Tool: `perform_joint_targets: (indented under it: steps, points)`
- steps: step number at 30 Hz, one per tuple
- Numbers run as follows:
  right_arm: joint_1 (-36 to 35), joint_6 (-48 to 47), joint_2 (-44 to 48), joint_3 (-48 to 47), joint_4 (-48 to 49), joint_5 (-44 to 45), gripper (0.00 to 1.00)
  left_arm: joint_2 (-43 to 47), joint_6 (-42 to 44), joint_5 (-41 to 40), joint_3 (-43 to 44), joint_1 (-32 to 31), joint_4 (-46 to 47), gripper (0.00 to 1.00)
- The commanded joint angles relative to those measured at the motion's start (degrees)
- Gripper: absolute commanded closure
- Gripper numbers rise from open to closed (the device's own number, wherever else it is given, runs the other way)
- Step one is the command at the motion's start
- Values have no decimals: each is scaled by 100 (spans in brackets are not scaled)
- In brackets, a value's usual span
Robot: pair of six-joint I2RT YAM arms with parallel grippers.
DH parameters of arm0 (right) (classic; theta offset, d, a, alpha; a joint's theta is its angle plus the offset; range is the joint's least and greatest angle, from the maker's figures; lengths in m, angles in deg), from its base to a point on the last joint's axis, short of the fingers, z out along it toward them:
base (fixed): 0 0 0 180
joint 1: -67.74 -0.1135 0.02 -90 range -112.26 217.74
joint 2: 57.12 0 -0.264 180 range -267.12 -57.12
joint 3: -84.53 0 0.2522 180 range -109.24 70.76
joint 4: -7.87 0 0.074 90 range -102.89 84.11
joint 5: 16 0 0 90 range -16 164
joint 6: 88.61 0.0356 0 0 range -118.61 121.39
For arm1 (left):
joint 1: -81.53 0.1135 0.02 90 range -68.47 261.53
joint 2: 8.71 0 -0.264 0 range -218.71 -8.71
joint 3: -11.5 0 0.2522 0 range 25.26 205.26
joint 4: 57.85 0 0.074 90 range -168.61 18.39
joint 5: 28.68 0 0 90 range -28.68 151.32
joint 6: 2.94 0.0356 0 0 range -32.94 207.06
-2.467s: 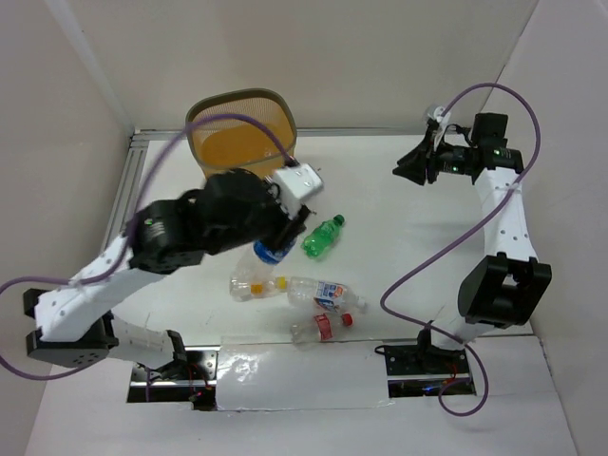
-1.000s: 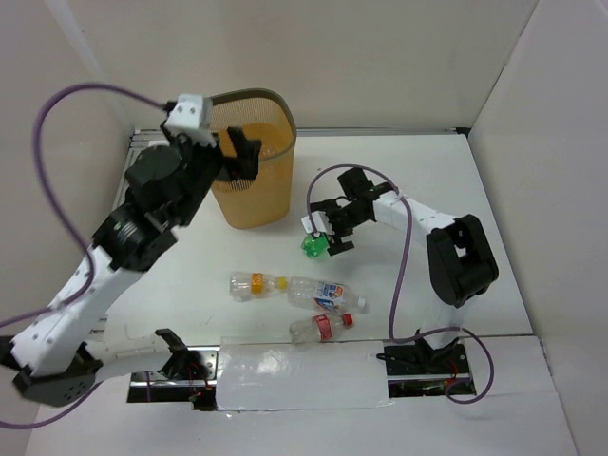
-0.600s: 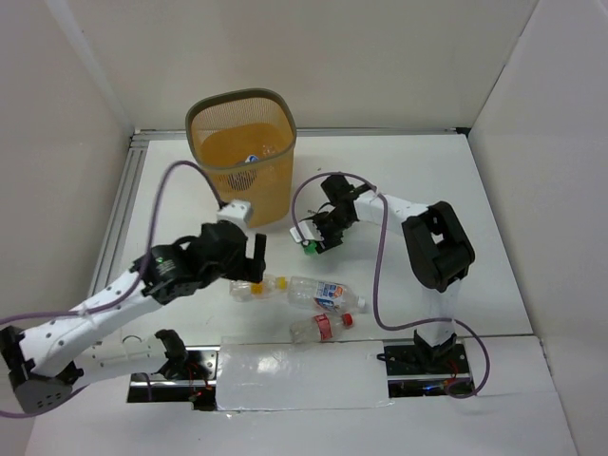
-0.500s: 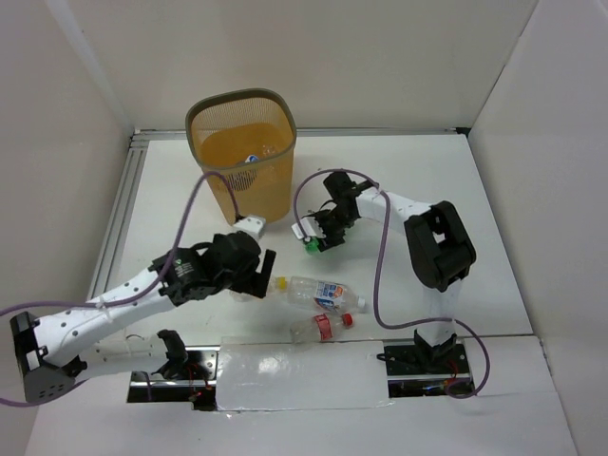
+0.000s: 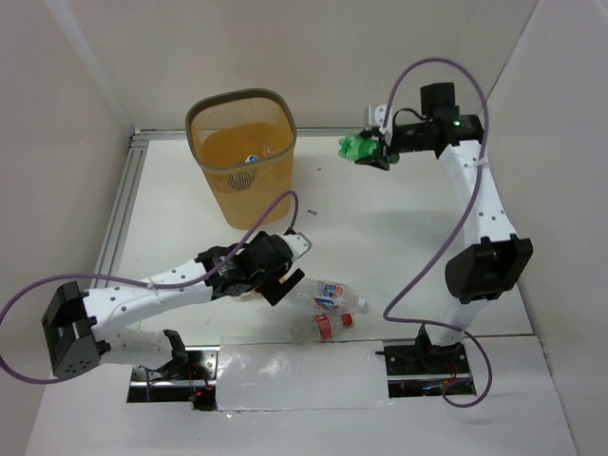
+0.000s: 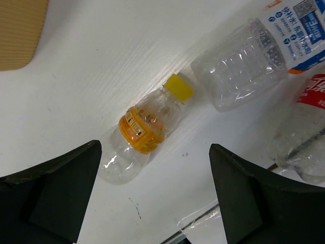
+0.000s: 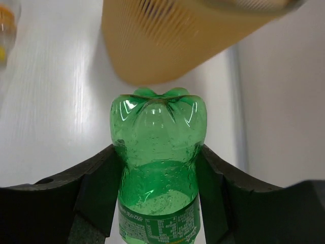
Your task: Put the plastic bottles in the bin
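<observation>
My right gripper (image 5: 373, 152) is shut on a green bottle (image 5: 357, 148), held in the air to the right of the orange mesh bin (image 5: 239, 142). In the right wrist view the green bottle (image 7: 158, 147) sits base-forward between both pads, with the bin (image 7: 177, 40) ahead. My left gripper (image 5: 288, 274) is low over the table, open. Its wrist view shows a clear bottle with yellow label and cap (image 6: 147, 127) lying just beyond the fingertips (image 6: 89, 157). A blue-label bottle (image 5: 329, 294) and a red-label bottle (image 5: 323, 326) lie near the front.
One bottle (image 5: 253, 160) lies inside the bin. White walls close in the table on the left, back and right. A metal rail (image 5: 123, 204) runs along the left edge. The right arm's purple cable (image 5: 418, 275) loops over the table's right side.
The right gripper closed on the green bottle on the table and lifted it up to the back right. The left arm swung from above the bin down to the yellow-label bottle.
</observation>
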Motion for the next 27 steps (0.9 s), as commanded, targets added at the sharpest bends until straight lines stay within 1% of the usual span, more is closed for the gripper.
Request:
perform_joint_targets:
  steps: [1,2,3,4,5,6,7,8,9,10,12,13,14,15,16,17,19,20,21,23,24,27]
  points:
    - [-57,1359,505,-719,246,-1243,67,-358,842,277,-42,152,300,0]
    - [-118,1938,585,-719,1635,-1296,66,-411,912,278,-42,152,361,0]
    - [-293,3118,655,-623,2440,-1297,64,-464,1035,348,-94,152,449,0]
    - [-407,3556,656,-518,3632,-1297,64,-543,1097,348,-164,205,450,0]
    - [-574,3813,656,-517,3939,-1158,64,-543,1098,348,-165,205,502,0]
    - [-976,4007,517,-734,4064,-1043,63,-630,1228,296,-234,205,502,0]
    - [-1180,4009,350,-1311,4066,-833,63,-631,1282,226,-235,205,502,0]
    - [-1382,4009,-43,-1604,3987,-735,63,-701,1334,173,-296,266,502,0]
    - [-1724,4166,-230,-1841,4056,-647,63,-763,1431,120,-375,267,502,0]
    - [-1892,4228,-388,-2131,4161,-438,63,-763,1484,120,-376,319,502,0]
    - [-2304,4281,-749,-2248,4600,-164,63,-763,1545,120,-498,389,502,0]
    - [-2411,4421,-855,-2352,4784,46,61,-763,1607,120,-551,390,572,0]
    - [-2491,4535,-1160,-2484,4960,109,61,-763,1607,120,-604,451,642,0]
    - [-2553,4850,-1364,-2677,5058,170,59,-711,1668,120,-691,451,643,0]
    - [-2623,4992,-1600,-3210,5059,171,59,-710,1669,120,-692,451,713,0]
    - [-2623,5141,-2081,-3485,4954,223,56,-710,1669,68,-779,512,713,0]
    - [-2623,5501,-2454,-3846,4892,319,51,-710,1774,67,-850,582,784,0]
    - [-2623,5625,-2577,-3909,4953,442,45,-710,1774,67,-920,583,871,0]
    - [-2623,5731,-2639,-3831,5023,496,29,-710,1774,67,-921,583,872,0]
    - [-2554,5898,-2702,-3672,5085,628,11,-710,1827,129,-973,635,942,0]
    - [-2553,5968,-2702,-3620,5137,628,0,-710,1827,129,-973,636,942,0]
    - [-2395,6267,-2456,-3566,5138,681,0,-833,1897,190,-1044,636,1065,0]
